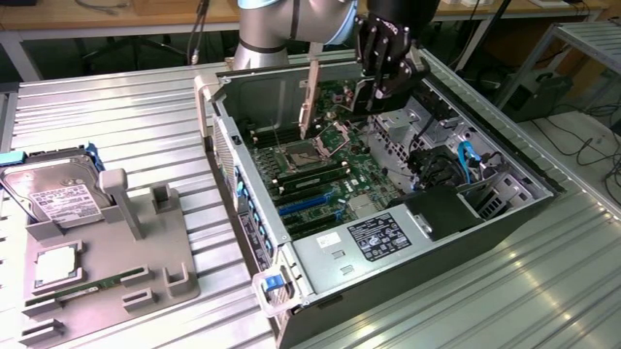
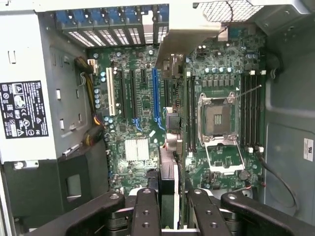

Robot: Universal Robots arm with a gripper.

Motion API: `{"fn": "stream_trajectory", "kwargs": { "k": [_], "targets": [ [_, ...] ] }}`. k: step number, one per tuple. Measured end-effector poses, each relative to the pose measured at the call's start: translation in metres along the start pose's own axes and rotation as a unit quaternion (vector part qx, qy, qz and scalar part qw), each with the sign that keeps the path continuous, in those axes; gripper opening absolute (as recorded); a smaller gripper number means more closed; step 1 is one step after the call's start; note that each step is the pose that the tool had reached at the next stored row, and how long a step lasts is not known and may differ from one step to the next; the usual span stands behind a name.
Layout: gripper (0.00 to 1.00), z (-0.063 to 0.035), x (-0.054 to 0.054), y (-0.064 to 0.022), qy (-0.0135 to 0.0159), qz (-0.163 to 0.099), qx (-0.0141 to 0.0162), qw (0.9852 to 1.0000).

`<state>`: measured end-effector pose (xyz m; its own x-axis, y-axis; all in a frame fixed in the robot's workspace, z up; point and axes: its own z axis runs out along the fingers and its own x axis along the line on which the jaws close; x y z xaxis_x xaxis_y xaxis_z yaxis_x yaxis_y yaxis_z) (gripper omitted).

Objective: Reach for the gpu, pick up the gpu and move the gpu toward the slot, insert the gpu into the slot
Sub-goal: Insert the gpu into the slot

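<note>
End effector (image 2: 167, 206) clamped on gpu (image 2: 170, 147), card held edge-on above motherboard (image 1: 321, 171) inside open PC case (image 1: 243, 94), upper centre of exterior frame. Silver bracket (image 1: 313, 98) hung upright beside black fingers (image 1: 383, 58). Step in hand, as judged: carrying gpu toward slot; not yet seated. Blue slot (image 2: 155, 93) lay just beside card's line; seating likely calls for square alignment and straight press. Ribbed metal surface (image 1: 126, 109); grey fixture (image 1: 107, 254) with hard drive (image 1: 58, 196) at lower left. Wooden bench, cables behind.
</note>
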<state>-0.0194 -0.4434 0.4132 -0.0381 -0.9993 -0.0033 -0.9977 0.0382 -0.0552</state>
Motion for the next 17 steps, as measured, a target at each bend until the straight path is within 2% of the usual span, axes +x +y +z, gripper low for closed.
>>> {"fn": "stream_trajectory", "kwargs": {
  "k": [4, 17],
  "targets": [
    [0.27, 0.0082, 0.000, 0.0004, -0.0007, -0.011, 0.0000, 0.9999],
    [0.27, 0.0359, 0.000, 0.0031, -0.0010, -0.010, 0.0000, 1.0000]
  ]
}}
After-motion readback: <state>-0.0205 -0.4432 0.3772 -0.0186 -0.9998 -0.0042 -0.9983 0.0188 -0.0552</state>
